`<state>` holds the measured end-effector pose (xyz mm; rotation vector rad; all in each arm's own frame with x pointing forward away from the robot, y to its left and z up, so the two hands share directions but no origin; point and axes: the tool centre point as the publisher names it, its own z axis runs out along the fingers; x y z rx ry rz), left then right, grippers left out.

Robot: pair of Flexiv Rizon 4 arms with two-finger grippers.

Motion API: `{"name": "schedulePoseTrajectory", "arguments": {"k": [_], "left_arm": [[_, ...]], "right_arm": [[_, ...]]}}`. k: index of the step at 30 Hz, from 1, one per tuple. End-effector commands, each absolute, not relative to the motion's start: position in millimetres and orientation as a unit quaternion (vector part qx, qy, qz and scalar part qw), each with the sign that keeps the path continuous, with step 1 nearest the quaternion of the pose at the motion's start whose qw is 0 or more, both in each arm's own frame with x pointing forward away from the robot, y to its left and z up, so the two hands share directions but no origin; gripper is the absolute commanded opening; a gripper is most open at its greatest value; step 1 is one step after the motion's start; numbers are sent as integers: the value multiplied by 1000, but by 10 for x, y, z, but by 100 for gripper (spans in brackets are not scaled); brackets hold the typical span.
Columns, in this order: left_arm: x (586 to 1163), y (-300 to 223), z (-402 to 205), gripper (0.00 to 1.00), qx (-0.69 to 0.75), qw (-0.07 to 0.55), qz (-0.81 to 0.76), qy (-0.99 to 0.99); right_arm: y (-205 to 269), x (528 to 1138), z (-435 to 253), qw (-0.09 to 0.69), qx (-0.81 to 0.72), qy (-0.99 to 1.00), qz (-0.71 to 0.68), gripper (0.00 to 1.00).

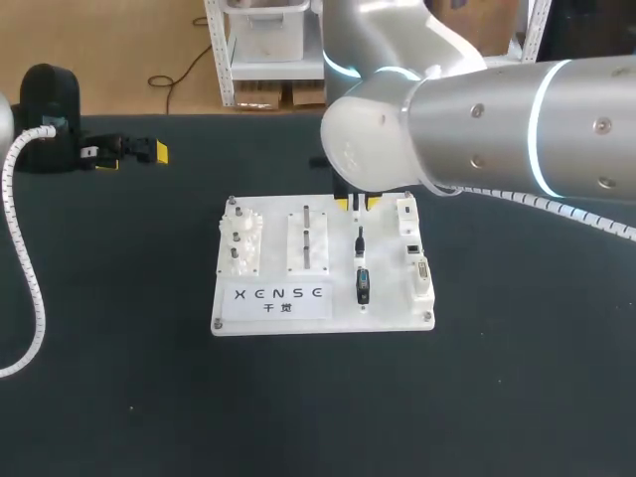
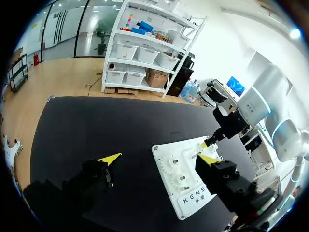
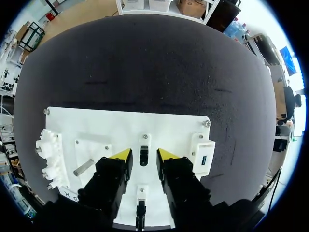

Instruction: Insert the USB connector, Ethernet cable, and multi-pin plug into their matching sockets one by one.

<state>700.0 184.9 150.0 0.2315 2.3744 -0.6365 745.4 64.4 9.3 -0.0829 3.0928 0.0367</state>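
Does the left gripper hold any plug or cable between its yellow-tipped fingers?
No, the left gripper has its fingers spread wide apart above the dark matte table, and nothing sits between or touches them.

A white board (image 1: 323,318) lies mid-desk (image 1: 517,378) on the dark surface. White gears (image 1: 243,241) stand at its left, a block with upright pins (image 1: 308,241) in its middle, and a strip of sockets (image 1: 418,263) along its right edge. Between the pins and the sockets lie a slim black connector (image 1: 360,241) and, nearer, a stubby black plug (image 1: 363,285). The right arm (image 1: 497,124) reaches in over the board's far edge, and the right arm's jaws hang there with yellow tips apart. The left arm's jaws rest far left, well apart from the board.
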Motion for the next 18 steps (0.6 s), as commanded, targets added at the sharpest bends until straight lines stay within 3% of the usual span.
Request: {"name": "schedulePoseTrajectory", "arguments": {"k": [1,5,18], "left_arm": [[7000,1849,1500,100,89,330,-243,908],[7000,1849,1500,100,89,330,-243,908],[7000,1849,1500,100,89,330,-243,908]], "right_arm": [[647,7461,93,24,-29,999,15,21],[664,7464,96,26,-30,999,14,0],[698,7479,321,52,-37,998,-4,0]]}}
